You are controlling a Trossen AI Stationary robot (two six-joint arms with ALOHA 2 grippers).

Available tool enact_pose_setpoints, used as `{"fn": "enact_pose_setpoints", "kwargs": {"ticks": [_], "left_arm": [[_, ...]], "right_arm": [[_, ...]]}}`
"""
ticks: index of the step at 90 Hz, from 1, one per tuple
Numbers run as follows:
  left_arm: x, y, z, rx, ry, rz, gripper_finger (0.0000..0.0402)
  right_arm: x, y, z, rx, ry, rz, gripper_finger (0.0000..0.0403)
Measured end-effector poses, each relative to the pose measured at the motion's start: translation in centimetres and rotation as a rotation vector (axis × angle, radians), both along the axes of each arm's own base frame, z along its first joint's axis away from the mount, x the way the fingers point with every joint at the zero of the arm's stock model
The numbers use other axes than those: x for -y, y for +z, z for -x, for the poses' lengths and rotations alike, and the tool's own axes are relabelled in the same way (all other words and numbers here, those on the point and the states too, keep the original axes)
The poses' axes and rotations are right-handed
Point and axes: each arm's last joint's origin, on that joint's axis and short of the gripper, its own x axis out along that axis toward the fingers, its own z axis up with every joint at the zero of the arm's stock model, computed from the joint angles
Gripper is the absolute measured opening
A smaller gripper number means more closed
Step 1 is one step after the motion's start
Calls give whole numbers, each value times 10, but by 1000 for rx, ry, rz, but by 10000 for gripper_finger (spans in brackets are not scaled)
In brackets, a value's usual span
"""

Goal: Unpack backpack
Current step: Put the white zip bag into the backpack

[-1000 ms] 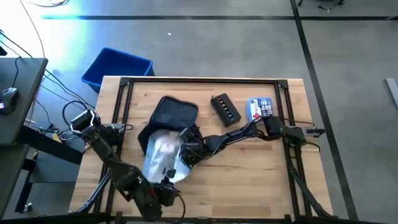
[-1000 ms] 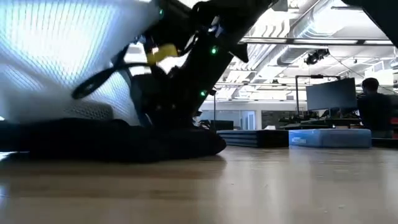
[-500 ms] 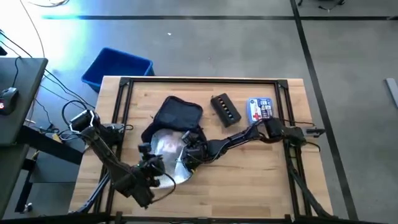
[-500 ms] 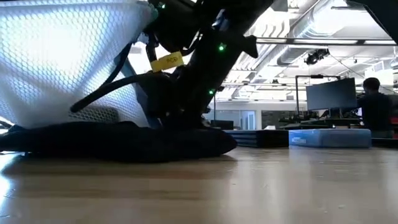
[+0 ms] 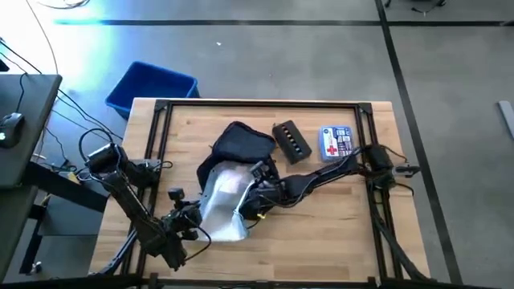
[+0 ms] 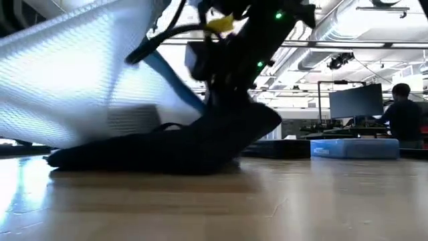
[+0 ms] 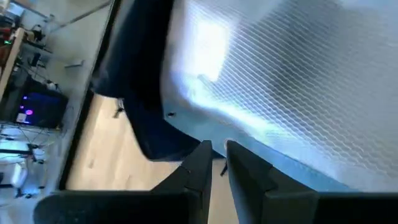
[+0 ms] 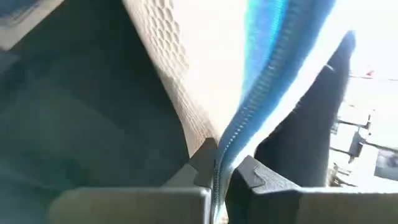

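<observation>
The dark navy backpack (image 5: pixel 241 143) lies on the table's middle, its bottom on the wood and one end (image 6: pixel 244 124) raised. A pale mesh pouch (image 5: pixel 221 201) with a blue zipper edge lies tilted in front of it, its far end at the backpack's opening. My left gripper (image 5: pixel 195 227) is slightly open at the pouch's near left side. My right gripper (image 5: pixel 255 201) is shut on its right side. In the low view the pouch (image 6: pixel 73 87) slants up above the backpack (image 6: pixel 154 150). My left gripper has the pouch's bluish edge band (image 7: pixel 214 138) behind its two fingers, coming from the table's near left side. The mesh rises away from the fingers. My right gripper pinches the pouch's blue zipper edge (image 8: pixel 231 140) between its two fingers (image 8: pixel 202 160), coming from the table's right. The zipper edge runs away from the fingers, drawn straight.
A black case (image 5: pixel 291 140) and a blue-and-white first-aid box (image 5: pixel 336 142) lie to the right of the backpack, toward the far edge. A bright blue bin (image 5: pixel 151 87) stands off the table's far left corner. Bare wood (image 5: pixel 321 233) spans the near right.
Only my right gripper is shut on the pouch. My right gripper has gone toward the table's right edge, my left toward the left edge. The pouch has tilted up and come farther out, and the backpack has slid toward the right with one end lifted.
</observation>
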Motion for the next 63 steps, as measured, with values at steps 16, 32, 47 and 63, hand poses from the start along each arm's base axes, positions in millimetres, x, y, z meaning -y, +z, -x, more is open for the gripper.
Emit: {"fn": "enact_pose_setpoints", "kwargs": {"ticks": [16, 32, 47, 63], "left_arm": [[-3, -18, -4, 26, -3, 41, 30], [-6, -26, -7, 34, -10, 51, 30], [-5, -26, -8, 65, -18, 49, 30], [2, -28, -14, 109, -58, 91, 30]], "right_arm": [[11, 16, 16, 129, -66, -29, 0], [16, 37, 31, 206, -76, -57, 0], [20, 35, 43, 118, -31, -220, 0], [22, 26, 52, 32, -71, -266, 2]]}}
